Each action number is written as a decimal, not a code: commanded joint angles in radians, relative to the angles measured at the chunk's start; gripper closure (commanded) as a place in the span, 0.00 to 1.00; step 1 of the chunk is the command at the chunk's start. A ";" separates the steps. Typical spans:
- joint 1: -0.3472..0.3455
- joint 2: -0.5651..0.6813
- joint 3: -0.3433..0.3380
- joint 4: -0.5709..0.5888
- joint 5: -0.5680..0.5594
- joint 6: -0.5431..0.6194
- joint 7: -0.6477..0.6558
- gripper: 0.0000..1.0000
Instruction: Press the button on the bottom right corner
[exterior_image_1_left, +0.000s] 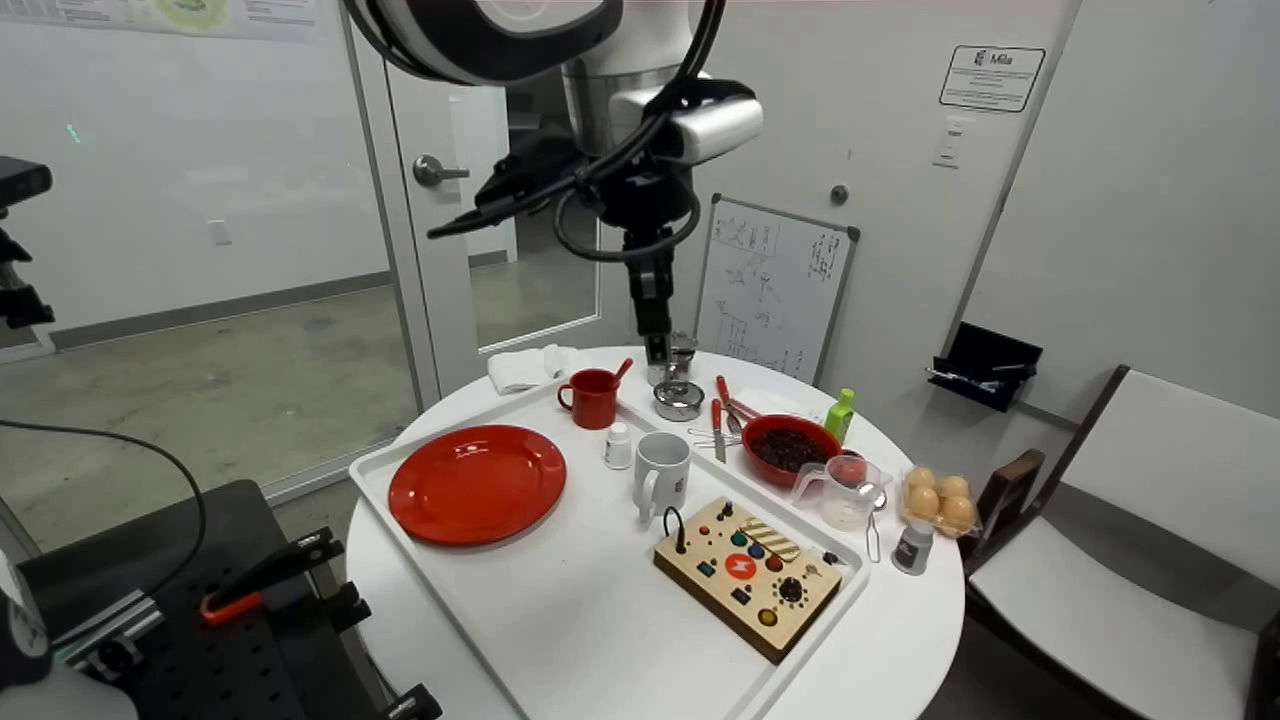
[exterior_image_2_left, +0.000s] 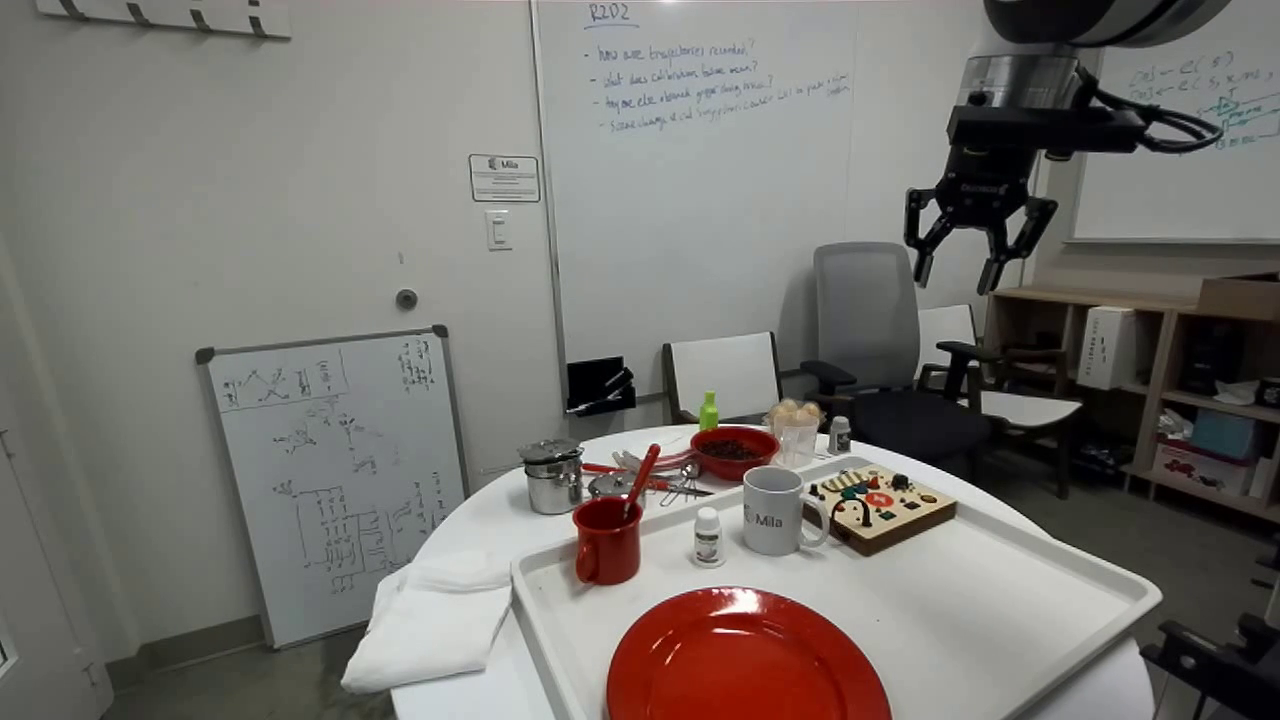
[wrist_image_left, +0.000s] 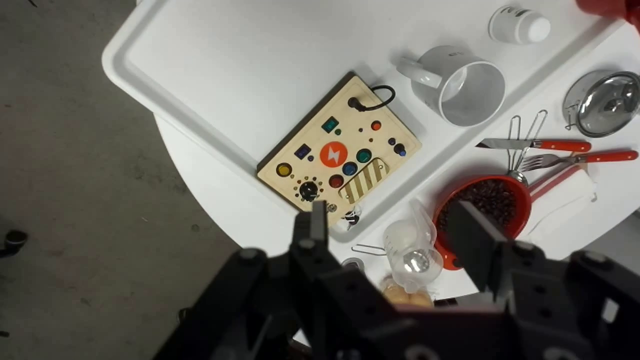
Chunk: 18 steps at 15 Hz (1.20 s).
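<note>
A flat pale wooden button board (exterior_image_1_left: 740, 567) lies on the tray with its buttons up. It also shows in an exterior view (exterior_image_2_left: 880, 500) and the wrist view (wrist_image_left: 333, 154). A round yellow button (exterior_image_1_left: 768, 618) sits by its nearest corner in that exterior view. In the wrist view the yellow button (wrist_image_left: 284, 170) is at the board's left corner, beside a black dial (wrist_image_left: 308, 191). My gripper (exterior_image_2_left: 955, 288) is open and empty, high above the table. In the wrist view the gripper (wrist_image_left: 392, 207) has its fingers wide apart, and the left fingertip overlaps the board's lower edge.
The white tray (exterior_image_1_left: 590, 620) also holds a red plate (exterior_image_1_left: 478, 485), a white mug (exterior_image_1_left: 662, 470), a red mug (exterior_image_1_left: 593, 400) and a small white bottle (exterior_image_1_left: 618, 447). Beyond its rim stand a red bowl of beans, a clear measuring cup (exterior_image_1_left: 845, 495) and eggs (exterior_image_1_left: 938, 500).
</note>
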<state>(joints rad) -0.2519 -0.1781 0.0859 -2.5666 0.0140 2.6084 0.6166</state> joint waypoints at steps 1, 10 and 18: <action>0.024 0.028 -0.048 0.020 -0.019 0.013 0.039 0.67; 0.021 0.234 -0.163 0.175 -0.036 0.069 0.220 0.94; 0.141 0.453 -0.265 0.315 -0.132 0.068 0.426 0.95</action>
<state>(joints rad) -0.1718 0.1869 -0.1321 -2.3148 -0.0820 2.6768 0.9683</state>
